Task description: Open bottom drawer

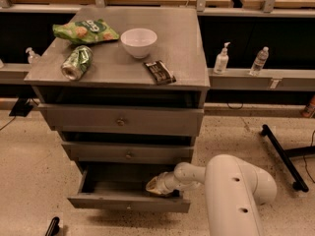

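From my station I judged the job all but done. The bottom drawer [129, 201], lowest in the cabinet [182, 48], stood pulled out towards the floor, its dark inside showing and its front well forward of the two above. The gripper [158, 186] sat inside it near the right end, just behind the front panel; whether it was open or closed I could not tell. What was left, I reckoned, was at most a little more pull and then lifting the arm [236, 195] clear.

I counted:
- three drawers, the top drawer [120, 121] and middle drawer [129, 154] both partly open
- one white bowl [139, 42]
- one green snack bag [84, 32]
- one green can [77, 63] on its side
- one dark wrapped bar [159, 72]
- two bottles on the ledge to the right, a pump bottle [222, 59] and a clear bottle [259, 60]
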{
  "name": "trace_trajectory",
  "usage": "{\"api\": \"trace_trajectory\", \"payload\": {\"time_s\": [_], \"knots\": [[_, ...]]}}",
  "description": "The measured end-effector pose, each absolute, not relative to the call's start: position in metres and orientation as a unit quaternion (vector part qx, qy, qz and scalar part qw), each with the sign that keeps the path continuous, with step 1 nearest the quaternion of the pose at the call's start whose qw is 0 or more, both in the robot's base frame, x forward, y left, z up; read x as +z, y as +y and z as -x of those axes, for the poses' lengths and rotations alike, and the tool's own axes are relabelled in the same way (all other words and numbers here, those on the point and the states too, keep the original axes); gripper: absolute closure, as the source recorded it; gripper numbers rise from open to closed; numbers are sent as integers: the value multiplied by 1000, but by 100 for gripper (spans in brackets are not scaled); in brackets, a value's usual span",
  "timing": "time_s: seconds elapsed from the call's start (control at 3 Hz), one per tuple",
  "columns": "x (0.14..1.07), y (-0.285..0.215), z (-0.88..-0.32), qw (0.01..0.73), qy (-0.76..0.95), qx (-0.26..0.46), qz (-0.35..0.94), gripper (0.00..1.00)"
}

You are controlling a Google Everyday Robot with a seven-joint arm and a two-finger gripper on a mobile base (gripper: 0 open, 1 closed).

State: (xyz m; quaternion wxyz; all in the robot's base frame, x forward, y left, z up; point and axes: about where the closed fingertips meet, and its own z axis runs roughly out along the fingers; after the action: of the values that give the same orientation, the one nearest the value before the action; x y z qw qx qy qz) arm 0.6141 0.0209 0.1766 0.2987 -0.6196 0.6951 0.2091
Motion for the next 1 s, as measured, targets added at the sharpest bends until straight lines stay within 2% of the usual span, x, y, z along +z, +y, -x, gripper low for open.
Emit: {"api": "trace_trajectory", "payload": {"time_s": [0.33,0.67,1.0], "knots": [[166,37,-619,278,678,214,646,100],[143,53,-596,226,658,255,671,100],[139,52,-588,212,658,269,671,100]]}}
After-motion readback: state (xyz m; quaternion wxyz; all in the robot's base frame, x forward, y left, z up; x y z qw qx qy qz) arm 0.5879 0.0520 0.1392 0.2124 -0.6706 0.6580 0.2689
